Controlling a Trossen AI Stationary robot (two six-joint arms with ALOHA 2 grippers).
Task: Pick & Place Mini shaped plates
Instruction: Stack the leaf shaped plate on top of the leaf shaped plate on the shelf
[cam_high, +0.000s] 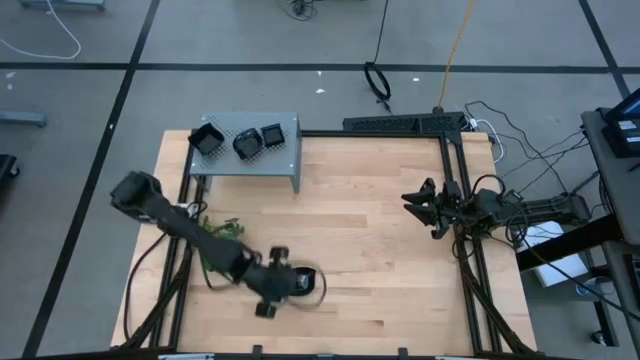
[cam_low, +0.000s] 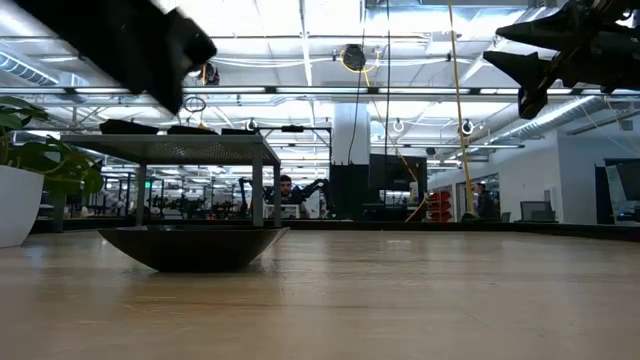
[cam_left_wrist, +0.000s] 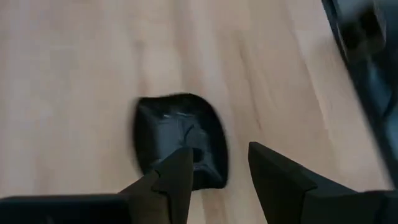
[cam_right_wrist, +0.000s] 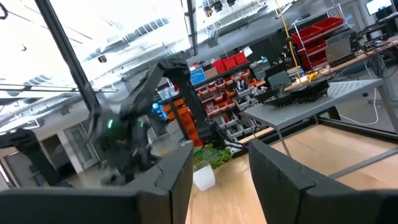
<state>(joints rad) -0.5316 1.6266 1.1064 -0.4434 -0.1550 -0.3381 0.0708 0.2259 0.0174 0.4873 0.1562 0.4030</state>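
High view: left gripper (cam_high: 300, 284) sits low over the near part of the wooden table (cam_high: 380, 250), directly above a single black plate (cam_high: 312, 281) that lies flat on the wood. Three more black plates (cam_high: 240, 141) rest on the grey metal shelf (cam_high: 285, 165), well beyond the left gripper at the far left corner. A green plant (cam_high: 218, 232) lies just behind the left arm. Right gripper (cam_high: 418, 204) hangs above the table's right side, well apart from every plate.

Low view: the plate (cam_low: 193, 247) rests on the table, rim up, nothing touching it. The left arm is a dark blur above it. The shelf (cam_low: 170, 145) stands behind with plates on top. The right gripper (cam_low: 520, 60) is high in the air, fingers parted, holding nothing.

Left wrist view: the left gripper (cam_left_wrist: 219, 171) has its fingers (cam_left_wrist: 180, 171) spread; the plate (cam_left_wrist: 177, 138) lies just past the tips, one finger overlapping its edge. Not pinched, as far as I can tell.

Right wrist view: the right gripper (cam_right_wrist: 219, 163) is spread and empty; the shelf (cam_right_wrist: 311, 102) and plant (cam_right_wrist: 211, 157) are far ahead of it.
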